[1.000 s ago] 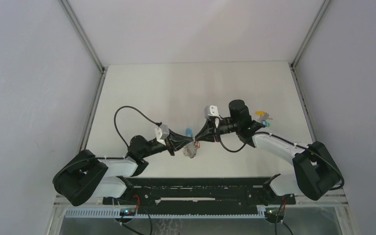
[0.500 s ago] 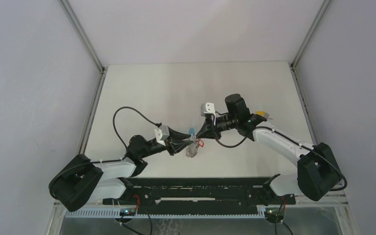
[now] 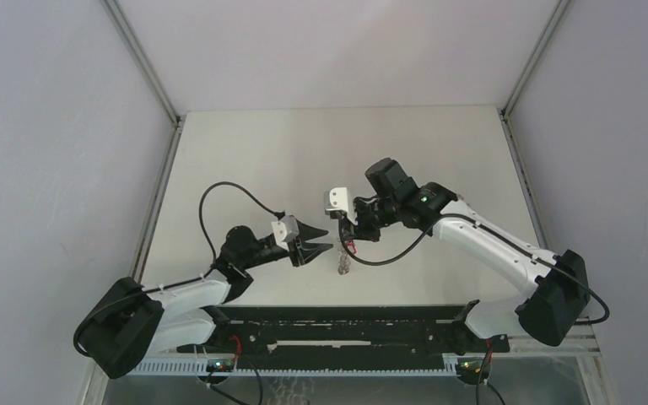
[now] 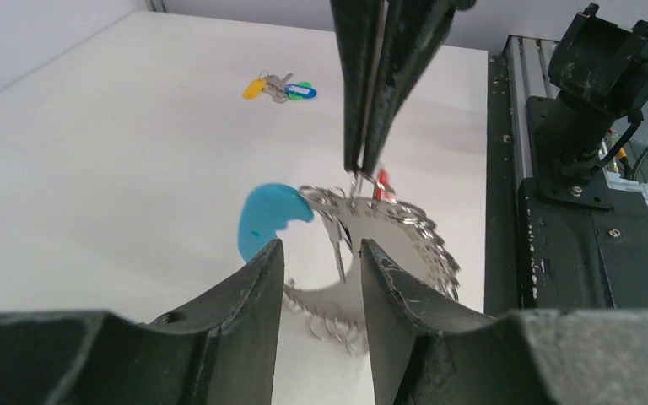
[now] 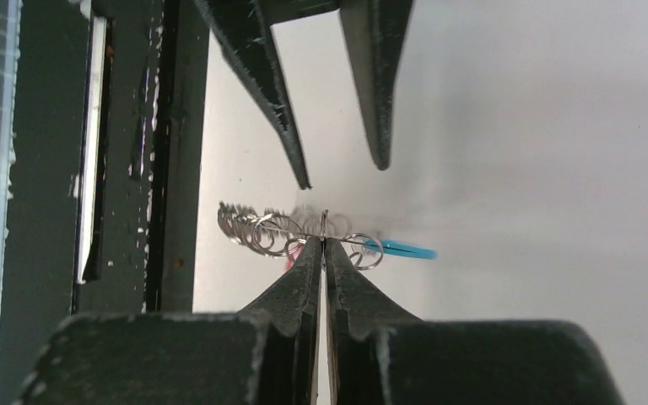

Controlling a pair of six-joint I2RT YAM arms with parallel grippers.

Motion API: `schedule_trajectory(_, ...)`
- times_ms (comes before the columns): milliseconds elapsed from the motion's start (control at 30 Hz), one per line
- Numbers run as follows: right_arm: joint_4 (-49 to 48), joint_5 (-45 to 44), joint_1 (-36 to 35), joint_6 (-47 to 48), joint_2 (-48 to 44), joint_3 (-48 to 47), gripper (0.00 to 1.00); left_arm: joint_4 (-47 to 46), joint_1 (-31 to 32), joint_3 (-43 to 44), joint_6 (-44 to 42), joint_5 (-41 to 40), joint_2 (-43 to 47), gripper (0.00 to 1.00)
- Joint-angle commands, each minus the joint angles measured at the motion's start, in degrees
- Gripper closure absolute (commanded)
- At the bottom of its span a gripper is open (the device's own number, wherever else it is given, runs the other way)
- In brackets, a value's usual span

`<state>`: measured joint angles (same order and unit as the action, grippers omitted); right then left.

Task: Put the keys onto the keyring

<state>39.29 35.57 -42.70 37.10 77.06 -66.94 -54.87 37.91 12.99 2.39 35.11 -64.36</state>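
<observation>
Two arms meet where we look: our right gripper [image 5: 324, 243] is clenched on the keyring [image 4: 266, 221], our left gripper [image 4: 321, 249] stands released just beside it, and two keys [image 4: 280, 87] lie close together on the table [image 4: 93, 169].

No legible text or labels

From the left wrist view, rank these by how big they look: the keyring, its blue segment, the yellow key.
1. keyring
2. blue segment
3. yellow key, which looks smallest, but it lies much farther from the camera, so its true size is unsure.
</observation>
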Motion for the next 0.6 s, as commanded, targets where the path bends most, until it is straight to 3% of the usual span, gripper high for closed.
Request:
schedule_trajectory(0,4.8,-4.8,-1.4,3.9,-1.4,-3.5,1.0,-0.9,0.1,5.3,-1.9,3.0,-0.4,0.58)
schedule_trajectory(300,5.3,-5.4,-1.8,5.2,0.3,-5.0,1.0,-2.2,0.1,8.2,-0.9,10.5,-3.8,0.61)
schedule_trajectory(567,4.4,-4.6,-1.9,5.8,0.6,-5.0,1.0,-2.2,0.1,10.4,-0.3,11.2,-6.5,0.68)
